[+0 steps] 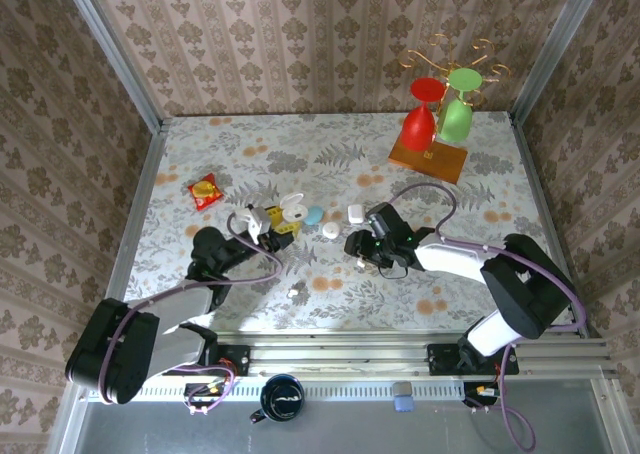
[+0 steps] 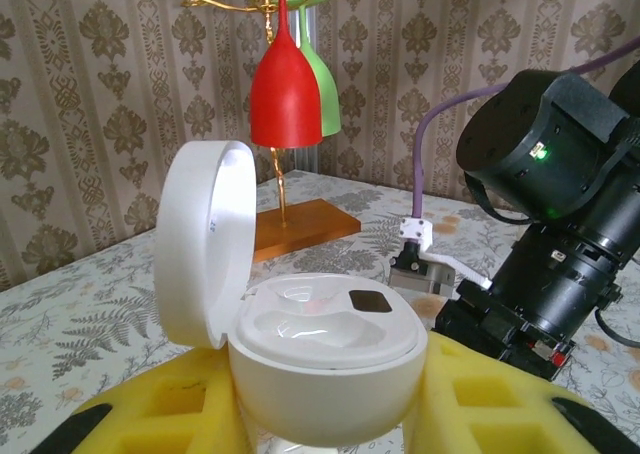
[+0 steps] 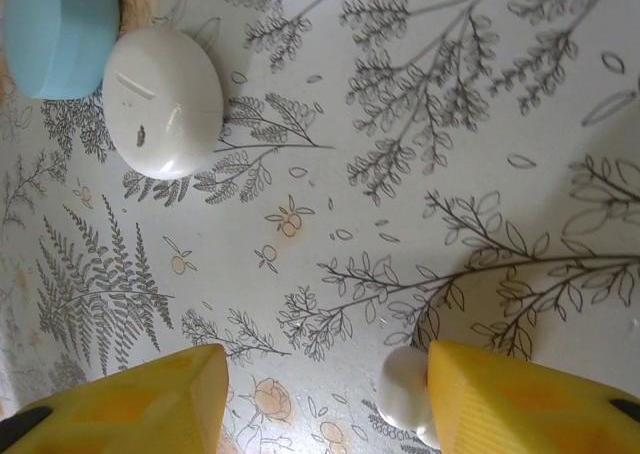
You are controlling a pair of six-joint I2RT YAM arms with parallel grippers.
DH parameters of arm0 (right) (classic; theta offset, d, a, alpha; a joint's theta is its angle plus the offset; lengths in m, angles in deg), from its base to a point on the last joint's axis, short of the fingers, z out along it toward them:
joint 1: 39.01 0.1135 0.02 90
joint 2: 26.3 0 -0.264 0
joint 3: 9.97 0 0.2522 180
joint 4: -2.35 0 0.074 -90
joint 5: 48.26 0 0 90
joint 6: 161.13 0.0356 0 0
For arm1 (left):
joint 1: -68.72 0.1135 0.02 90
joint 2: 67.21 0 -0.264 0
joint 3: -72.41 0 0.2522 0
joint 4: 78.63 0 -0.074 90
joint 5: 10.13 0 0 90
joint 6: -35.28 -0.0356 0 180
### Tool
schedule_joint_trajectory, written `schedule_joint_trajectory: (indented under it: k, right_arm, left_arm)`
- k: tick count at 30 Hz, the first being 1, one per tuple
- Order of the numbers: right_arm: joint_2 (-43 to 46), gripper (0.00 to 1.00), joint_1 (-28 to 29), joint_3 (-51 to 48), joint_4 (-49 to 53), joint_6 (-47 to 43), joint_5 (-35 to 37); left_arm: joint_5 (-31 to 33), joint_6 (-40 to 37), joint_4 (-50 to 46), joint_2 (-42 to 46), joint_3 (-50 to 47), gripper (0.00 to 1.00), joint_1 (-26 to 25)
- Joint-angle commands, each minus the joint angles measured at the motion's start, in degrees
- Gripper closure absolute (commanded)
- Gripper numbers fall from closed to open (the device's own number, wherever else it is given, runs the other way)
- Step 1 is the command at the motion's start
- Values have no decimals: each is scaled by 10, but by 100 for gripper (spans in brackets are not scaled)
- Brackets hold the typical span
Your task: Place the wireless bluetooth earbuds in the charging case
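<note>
Damask wallpaper closes in a tabletop (image 1: 480, 274) covered with floral cloth. From above, the left fingers (image 1: 278, 226) clasp a small glossy white oval charging case (image 1: 290, 209), lid flipped up, left of centre. A light-blue rounded case (image 1: 315, 215), a small round white case (image 1: 331, 230) and a squarish white case (image 1: 355, 213) lie between it and the right fingers (image 1: 357, 249), which are low over the cloth. A rack of red and green goblets (image 1: 440, 114) stands at the back right.

The left wrist view brings the case close. The yellow left fingers are closed narrowly on its lower shell. The lid stands upright at the left, exposing moulded hollows and a dark square patch. The black right arm (image 2: 560, 224) is just beyond.

The right wrist view gives what the overhead cannot. The right fingers stand well apart, gripping nothing. A tiny white plastic earbud (image 3: 405, 394) lies on the cloth, touching the inner face of the lower-right finger.
</note>
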State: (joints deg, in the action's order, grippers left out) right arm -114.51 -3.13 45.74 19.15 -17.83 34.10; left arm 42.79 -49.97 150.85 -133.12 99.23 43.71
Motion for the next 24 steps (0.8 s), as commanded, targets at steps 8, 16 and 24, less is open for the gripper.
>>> schedule_joint_trajectory:
  k: [8, 16, 24]
  right_arm:
    - [-32, 36, 78, 135, 258, -141, 235]
    - [-129, 38, 137, 219, 346, -143, 323]
    - [-183, 41, 140, 238, 365, -159, 326]
  left_arm:
    - [85, -16, -37, 27, -13, 83, 37]
    - [72, -19, -59, 40, -8, 83, 60]
    - [68, -15, -52, 39, -16, 83, 62]
